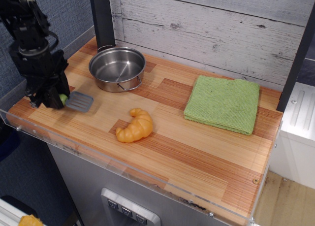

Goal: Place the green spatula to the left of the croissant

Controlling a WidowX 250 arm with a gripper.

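The green spatula (76, 101) is at the left end of the wooden counter, its grey slotted blade pointing right and only a bit of lime-green handle showing. My black gripper (54, 99) is shut on the handle and hides most of it. The blade sits low over the wood; I cannot tell whether it touches. The orange-yellow croissant (135, 126) lies on the counter to the right of the spatula, well apart from it.
A steel pot (117, 68) stands behind the spatula and croissant. A folded green cloth (223, 104) lies at the right. A dark post (102, 16) rises behind the pot. A clear plastic rim (88, 156) edges the counter's front.
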